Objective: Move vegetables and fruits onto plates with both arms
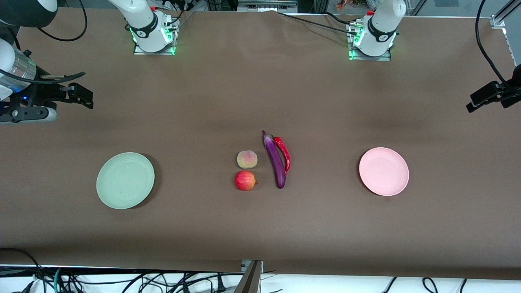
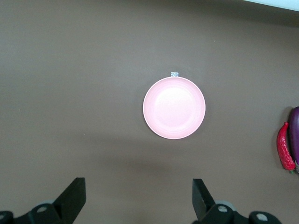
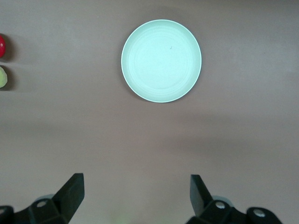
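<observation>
The purple eggplant (image 1: 275, 162) and red chili (image 1: 283, 152) lie side by side at the table's middle. Beside them, toward the right arm's end, sit the peach (image 1: 247, 159) and, nearer the camera, the red crowned fruit (image 1: 245, 180). The mint green plate (image 1: 125, 180) is empty toward the right arm's end, and the pink plate (image 1: 384, 171) is empty toward the left arm's end. My right gripper (image 1: 83, 97) is open and empty over bare table; its view shows the green plate (image 3: 161, 60). My left gripper (image 1: 478, 101) is open and empty; its view shows the pink plate (image 2: 174, 108) and chili (image 2: 284, 147).
Brown cloth covers the table (image 1: 260, 228). Both arm bases (image 1: 152, 32) stand along the edge farthest from the camera. Cables and a post (image 1: 250, 278) lie at the table's near edge. A small tag (image 2: 174, 74) sits at the pink plate's rim.
</observation>
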